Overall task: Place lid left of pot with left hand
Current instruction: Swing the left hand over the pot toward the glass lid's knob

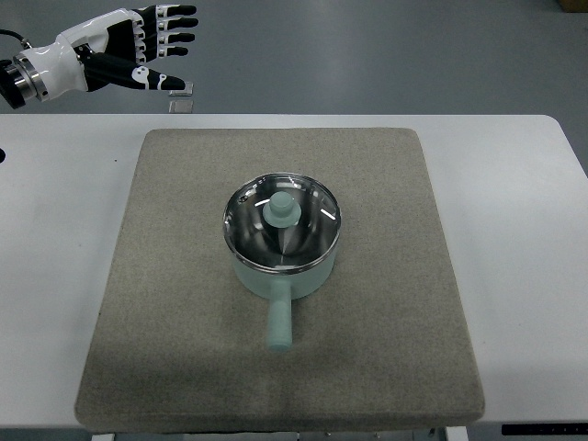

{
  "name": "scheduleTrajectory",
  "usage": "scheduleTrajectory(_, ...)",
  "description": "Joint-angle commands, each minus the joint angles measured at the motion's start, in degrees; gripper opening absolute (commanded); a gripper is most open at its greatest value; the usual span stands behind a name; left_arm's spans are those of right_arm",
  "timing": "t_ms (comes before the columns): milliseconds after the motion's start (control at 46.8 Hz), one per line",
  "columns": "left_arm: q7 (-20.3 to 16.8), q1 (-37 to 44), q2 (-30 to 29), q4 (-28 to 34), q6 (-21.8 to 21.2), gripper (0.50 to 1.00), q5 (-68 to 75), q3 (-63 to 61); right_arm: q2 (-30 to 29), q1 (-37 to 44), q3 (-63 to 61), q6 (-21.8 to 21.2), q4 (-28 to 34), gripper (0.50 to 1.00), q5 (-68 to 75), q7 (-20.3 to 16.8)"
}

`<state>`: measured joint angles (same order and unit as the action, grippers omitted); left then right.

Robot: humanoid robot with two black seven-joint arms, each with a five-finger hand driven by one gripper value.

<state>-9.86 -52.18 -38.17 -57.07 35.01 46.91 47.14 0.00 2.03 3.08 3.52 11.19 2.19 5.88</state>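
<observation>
Left hand (138, 50) hovers empty, fingers spread; lid (281, 220) covers the pot (280, 276), hiding its inside

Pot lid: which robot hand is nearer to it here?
Left. The left robot hand hovers open beyond the table's far left edge, well clear of the lid still on the pot. The right one is out of view.

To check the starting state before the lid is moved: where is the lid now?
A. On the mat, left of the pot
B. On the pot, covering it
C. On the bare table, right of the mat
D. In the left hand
B: the glass lid sits on the pale green pot, while the left hand hovers far away with open fingers, holding nothing.
</observation>
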Motion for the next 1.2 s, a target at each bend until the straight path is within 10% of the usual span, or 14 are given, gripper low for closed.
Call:
scheduleTrajectory(0,0.02,-1.26,-1.63,-2.78,-0.01,0.973,3.53,-2.22,0.0,-0.01,0.0,-0.01,-0.03,0.924,0.01,0.01)
scheduleTrajectory(640,0.02,-22.79,-8.32,-23.78,-0.01,0.973,20.84,-25.08,0.0,-0.01,0.0,-0.01,-0.03,0.924,0.01,0.01)
scheduleTrajectory(1174,0.11,-28.42,-0.15,-25.99,-0.01,0.971,35.35,-28.06,0.0,-0.01,0.0,-0.01,-0.03,0.924,0.01,0.09)
